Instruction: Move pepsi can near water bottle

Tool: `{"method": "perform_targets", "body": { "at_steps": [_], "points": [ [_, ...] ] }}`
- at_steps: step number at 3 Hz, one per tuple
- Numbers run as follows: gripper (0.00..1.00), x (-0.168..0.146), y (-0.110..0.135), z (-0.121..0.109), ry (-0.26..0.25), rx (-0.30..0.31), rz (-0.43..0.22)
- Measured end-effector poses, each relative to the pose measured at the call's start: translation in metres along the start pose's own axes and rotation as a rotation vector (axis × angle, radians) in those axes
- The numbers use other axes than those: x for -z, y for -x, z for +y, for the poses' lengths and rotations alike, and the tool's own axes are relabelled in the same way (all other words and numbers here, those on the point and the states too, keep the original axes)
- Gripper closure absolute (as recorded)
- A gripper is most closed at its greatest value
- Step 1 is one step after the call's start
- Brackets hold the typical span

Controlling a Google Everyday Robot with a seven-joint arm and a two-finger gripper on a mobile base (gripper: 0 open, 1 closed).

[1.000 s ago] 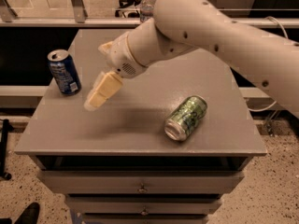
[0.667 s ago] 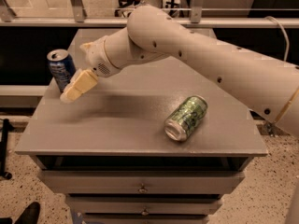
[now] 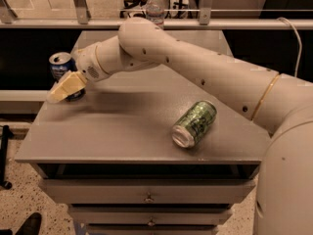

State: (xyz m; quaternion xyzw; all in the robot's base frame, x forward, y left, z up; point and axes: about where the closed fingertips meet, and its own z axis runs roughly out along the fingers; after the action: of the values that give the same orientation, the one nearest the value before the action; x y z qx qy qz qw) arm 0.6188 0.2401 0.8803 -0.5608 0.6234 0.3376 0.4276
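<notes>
The arm [image 3: 195, 67] reaches leftward with the gripper [image 3: 66, 86] angled down. The pepsi can [image 3: 59, 65] stands just behind it. The gripper holds nothing yet.

tool [image 3: 66, 87] at pepsi can [image 3: 60, 64], water bottle [image 3: 155, 10] behind

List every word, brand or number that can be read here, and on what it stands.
No text is readable.
pepsi can: white print, too blurred to read; the gripper is in front of its lower part.
green can, lying on its side: pattern only.
water bottle: pale label, too small to read.
</notes>
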Motion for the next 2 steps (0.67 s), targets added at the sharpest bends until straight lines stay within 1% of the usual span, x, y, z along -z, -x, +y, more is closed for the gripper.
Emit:
{"method": "perform_targets", "body": {
  "at_steps": [1,2],
  "points": [
    [0.26,-0.012,-0.001,-0.003,0.013,-0.037,-0.010],
    [0.57,0.008,-0.003,-0.020,-0.044,-0.067,-0.031]
  ]
}}
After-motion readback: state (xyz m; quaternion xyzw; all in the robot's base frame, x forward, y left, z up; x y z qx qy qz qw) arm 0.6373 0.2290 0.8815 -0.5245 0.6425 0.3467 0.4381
